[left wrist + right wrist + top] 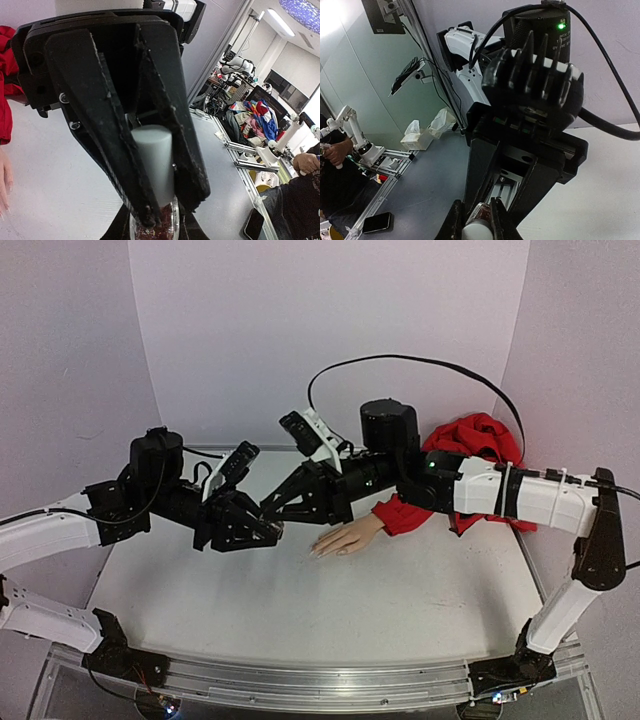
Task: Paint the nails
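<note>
A pale mannequin hand (347, 537) lies palm down on the table, its red sleeve (403, 514) running back to the right. Its nails (316, 551) at the fingertips are too small to make out. A small glass bottle of red polish (155, 228) is held just left of the fingertips. My left gripper (276, 531) is shut on the glass body. My right gripper (266, 511) is shut on the bottle's white cap (153, 160). The right wrist view shows my right gripper (477, 226) round the cap (477, 232). The hand's edge shows in the left wrist view (4, 186).
A heap of red fabric (482, 436) lies at the back right under my right arm. A black cable (420, 360) loops above it. White walls close the table at the back and sides. A metal rail (300, 680) runs along the near edge.
</note>
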`<state>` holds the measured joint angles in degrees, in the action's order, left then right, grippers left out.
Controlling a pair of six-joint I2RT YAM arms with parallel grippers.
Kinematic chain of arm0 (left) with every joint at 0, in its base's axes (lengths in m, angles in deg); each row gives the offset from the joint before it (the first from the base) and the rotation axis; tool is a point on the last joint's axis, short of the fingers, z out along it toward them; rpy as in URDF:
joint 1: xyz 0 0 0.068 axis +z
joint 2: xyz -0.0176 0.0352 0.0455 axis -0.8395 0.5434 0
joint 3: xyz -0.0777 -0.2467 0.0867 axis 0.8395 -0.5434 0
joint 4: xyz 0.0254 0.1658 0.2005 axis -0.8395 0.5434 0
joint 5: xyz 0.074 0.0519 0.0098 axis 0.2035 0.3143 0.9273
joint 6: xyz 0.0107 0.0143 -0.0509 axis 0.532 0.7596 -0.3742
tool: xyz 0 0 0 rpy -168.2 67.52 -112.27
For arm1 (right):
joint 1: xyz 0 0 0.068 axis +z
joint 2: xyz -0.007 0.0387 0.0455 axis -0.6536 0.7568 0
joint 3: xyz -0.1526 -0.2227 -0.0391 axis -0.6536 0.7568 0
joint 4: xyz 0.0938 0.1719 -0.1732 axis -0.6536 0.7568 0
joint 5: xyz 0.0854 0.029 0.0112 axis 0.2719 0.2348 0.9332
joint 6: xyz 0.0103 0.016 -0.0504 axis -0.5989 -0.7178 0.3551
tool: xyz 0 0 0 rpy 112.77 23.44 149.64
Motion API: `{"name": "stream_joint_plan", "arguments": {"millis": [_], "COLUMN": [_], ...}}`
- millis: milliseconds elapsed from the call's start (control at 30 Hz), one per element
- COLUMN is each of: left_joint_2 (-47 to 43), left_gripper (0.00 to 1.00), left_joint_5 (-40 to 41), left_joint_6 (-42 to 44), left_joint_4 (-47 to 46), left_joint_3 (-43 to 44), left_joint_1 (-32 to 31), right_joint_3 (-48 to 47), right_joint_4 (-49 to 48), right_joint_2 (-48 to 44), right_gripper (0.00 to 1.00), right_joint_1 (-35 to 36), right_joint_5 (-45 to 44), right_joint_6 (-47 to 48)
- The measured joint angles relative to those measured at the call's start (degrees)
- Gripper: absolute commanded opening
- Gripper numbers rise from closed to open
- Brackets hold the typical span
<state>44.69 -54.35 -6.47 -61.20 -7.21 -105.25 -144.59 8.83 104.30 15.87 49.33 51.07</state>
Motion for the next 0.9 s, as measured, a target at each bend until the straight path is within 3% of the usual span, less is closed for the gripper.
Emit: {"name": "stream_joint_plan", "arguments": {"millis": [33, 133, 200, 233, 500, 600, 767, 900], "left_joint_2": [0.0, -0.2, -1.0, -1.7, -3.5, -2.9, -0.6, 1.2], "left_gripper": [0.00, 0.00, 0.00, 0.00, 0.00, 0.00, 0.00, 0.00], "left_joint_5": [0.0, 4.5, 11.1, 15.3, 45.4, 53.7, 59.6, 61.3], "left_joint_6": [0.1, 1.6, 3.1, 3.8, 11.3, 13.7, 14.9, 15.0], "left_joint_4": [-0.2, -0.3, -1.8, -2.1, -3.0, -3.0, -2.8, -2.6], "left_joint_3": [0.0, -0.1, -0.7, -1.0, -1.4, -1.4, -1.4, -1.4], "left_joint_1": [-0.1, -0.3, -0.2, -0.2, -5.4, -7.5, -7.8, -8.1], "right_joint_3": [0.3, 2.3, 4.5, 5.8, 8.7, 7.0, 0.6, -3.5], "right_joint_4": [-0.1, 0.3, 2.1, 3.2, 9.6, 10.4, 11.5, 11.6], "right_joint_2": [-0.4, -2.4, -4.7, -6.0, -12.9, -12.7, -8.5, -4.3], "right_gripper": [0.26, 0.65, 0.81, 0.85, 0.85, 0.76, 0.69, 0.58], "right_joint_1": [0.2, 0.2, 0.2, 0.3, 0.5, 0.5, 1.3, 2.5], "right_joint_5": [-0.5, -5.6, -12.0, -15.9, -39.0, -43.8, -47.3, -49.0], "right_joint_6": [0.4, 0.4, 0.0, -0.4, -6.5, -10.1, -14.4, -16.5]}}
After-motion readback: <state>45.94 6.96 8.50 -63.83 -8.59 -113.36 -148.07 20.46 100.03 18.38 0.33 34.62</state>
